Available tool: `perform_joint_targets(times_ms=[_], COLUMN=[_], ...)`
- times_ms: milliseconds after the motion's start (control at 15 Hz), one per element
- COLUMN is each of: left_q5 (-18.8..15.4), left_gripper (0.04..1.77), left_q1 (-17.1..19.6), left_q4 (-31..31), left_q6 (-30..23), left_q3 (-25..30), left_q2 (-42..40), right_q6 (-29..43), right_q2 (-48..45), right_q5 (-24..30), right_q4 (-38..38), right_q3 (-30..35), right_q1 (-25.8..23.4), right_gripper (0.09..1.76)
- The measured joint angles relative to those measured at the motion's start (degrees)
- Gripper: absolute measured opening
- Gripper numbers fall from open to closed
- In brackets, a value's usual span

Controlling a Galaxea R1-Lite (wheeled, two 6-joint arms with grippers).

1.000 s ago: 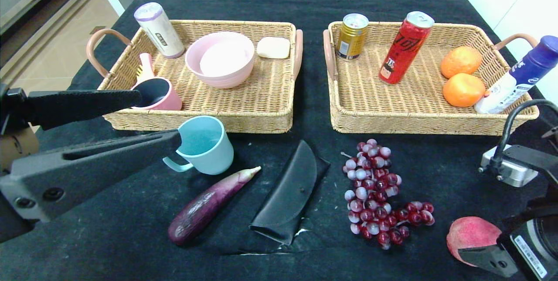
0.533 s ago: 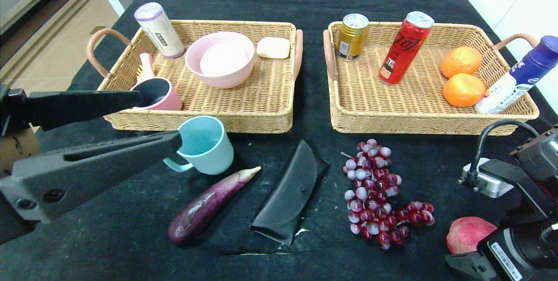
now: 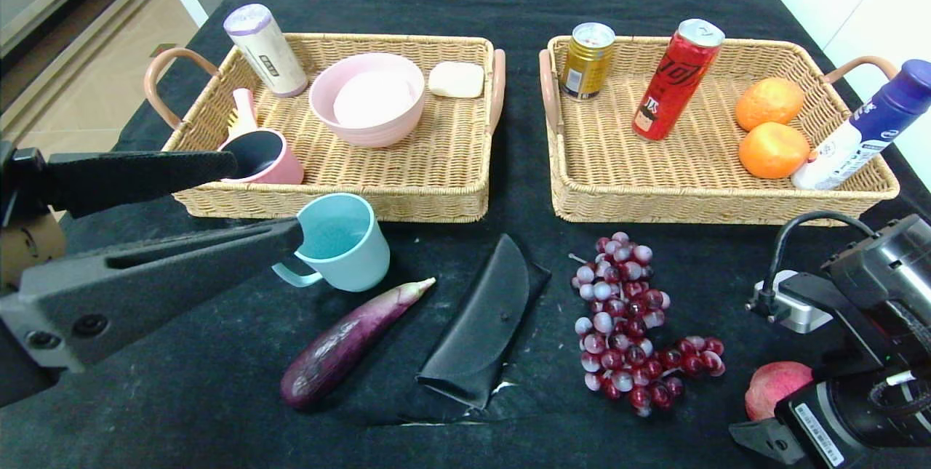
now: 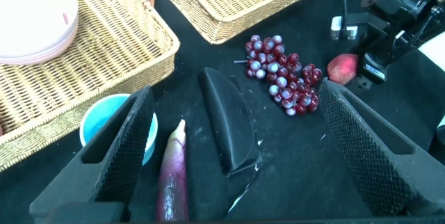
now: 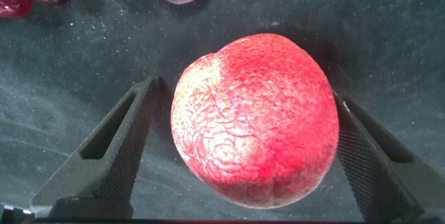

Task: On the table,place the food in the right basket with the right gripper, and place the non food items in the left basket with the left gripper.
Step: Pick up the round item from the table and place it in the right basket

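Change: over the last second your right arm has come down and in over the peach (image 3: 777, 387) at the near right of the table (image 3: 509, 3); in the head view the arm now covers more of the fruit. You may read this as the approach to a pick, not yet a grasp.
Left basket (image 3: 436, 193): holds a bowl, a pink cup, a soap bar and a tube; non-food only.
Right basket (image 3: 698, 200): holds two cans, two oranges and a bottle; room remains near its front wall.
Left gripper (image 4: 236, 154): jaws fully spread, holding nothing, hovering above the table's near left with the blue cup (image 3: 340, 241), eggplant (image 3: 345, 342) and black case (image 3: 480, 323) below it. It has not moved in that second.
Right gripper (image 5: 236, 151): jaws fully spread, one finger either side of the peach (image 5: 256, 116), neither pad visibly pressing it. The fruit lies on the cloth, just beside the grapes (image 3: 629, 320).
Grapes, eggplant: food, not yet binned.
Blue cup, black case: non-food, not yet binned.
Next, in my judgement: close on the peach, then lift it clear of the grapes.
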Motion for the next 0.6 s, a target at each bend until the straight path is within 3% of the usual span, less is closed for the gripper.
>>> perform_joint_targets(times_ms=[133, 333, 600], left_q5=[0.0, 0.0, 0.02], left_gripper=[1.72, 1.72, 1.72], left_q1=[0.0, 0.0, 0.0], left_q4=[0.0, 0.0, 0.01], left_q6=[0.0, 0.0, 0.0], left_q3=[0.0, 0.0, 0.0], left_q2=[0.0, -0.01, -0.04], right_q6=[0.0, 0.04, 0.04], right_q2=[0.06, 0.09, 0.09], right_q5=[0.0, 0.02, 0.07], right_q4=[0.02, 0.0, 0.0], right_q3=[0.02, 0.0, -0.13], right_q1=[0.0, 0.01, 0.01], right_gripper=[1.7, 1.24, 1.19])
